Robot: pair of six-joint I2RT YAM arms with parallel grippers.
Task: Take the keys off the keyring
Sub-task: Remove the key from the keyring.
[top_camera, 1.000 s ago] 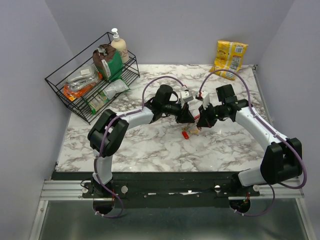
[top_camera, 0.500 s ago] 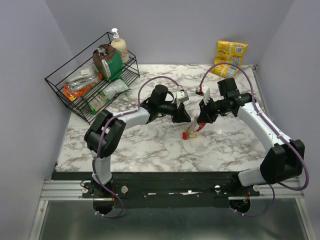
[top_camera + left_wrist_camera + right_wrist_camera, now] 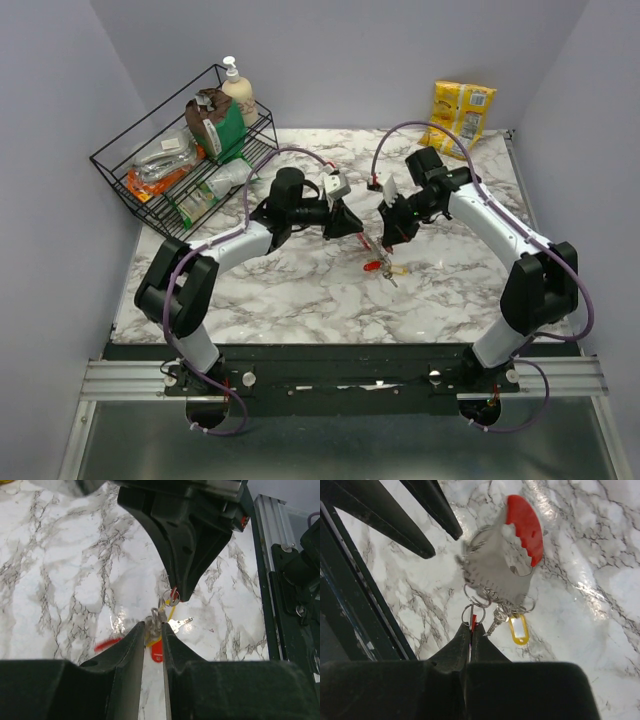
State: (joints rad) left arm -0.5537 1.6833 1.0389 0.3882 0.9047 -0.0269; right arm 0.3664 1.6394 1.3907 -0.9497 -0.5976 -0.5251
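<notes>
Pinching the keyring [image 3: 471,615] in the right hand [image 3: 471,626], shut tight on the thin wire. Dangling off that ring: the keys [image 3: 492,577], with a red head [image 3: 525,527] at 9 o'clock of the bunch and a yellow tag [image 3: 518,630] at 3. From the top view, hanging near the middle of the surface [image 3: 300,290], at 6 o'clock of the right tips; cannot tell whether touching it. Waiting at 9 o'clock of the bunch with the left hand [image 3: 153,626], set to a narrow slot, keys at its mouth; cannot confirm anything clamped.

Likely to slip out under any tug toward 9 o'clock, given so thin a wire and so small a bite; would drop the whole bunch. Could also swing or twist away, hung from one point. Risk of knocking tips together, standing this close. Easy to catch two keys at once and jam them against the ring.
</notes>
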